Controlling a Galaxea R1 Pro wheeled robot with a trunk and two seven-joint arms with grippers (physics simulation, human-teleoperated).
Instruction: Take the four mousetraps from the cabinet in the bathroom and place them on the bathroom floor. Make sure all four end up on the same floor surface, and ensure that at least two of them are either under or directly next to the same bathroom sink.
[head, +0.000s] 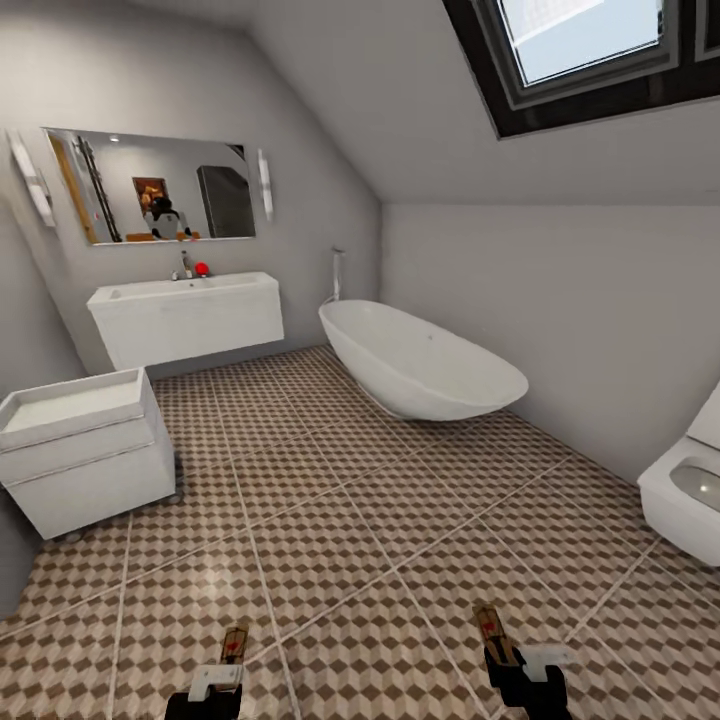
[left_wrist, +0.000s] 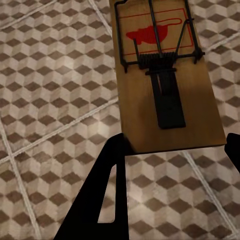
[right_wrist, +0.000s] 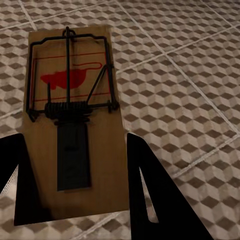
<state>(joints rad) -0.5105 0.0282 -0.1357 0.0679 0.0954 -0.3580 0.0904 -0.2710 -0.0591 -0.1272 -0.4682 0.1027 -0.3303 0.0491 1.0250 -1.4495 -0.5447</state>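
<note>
Both grippers, left (head: 222, 668) and right (head: 512, 645), each pinched a mousetrap (left_wrist: 162, 75) above the bathroom floor (head: 350, 520). You probably needed to drive toward the sink (head: 185, 300) ahead on your left, keeping both traps (right_wrist: 72, 120) level.

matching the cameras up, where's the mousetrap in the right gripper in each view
Head view: bottom right, mousetrap sticking forward from the right gripper.
Right wrist view: left of centre, mousetrap held between the fingers.
Left wrist view: a different trap.
Shared landmark: the cube-pattern floor.
</note>
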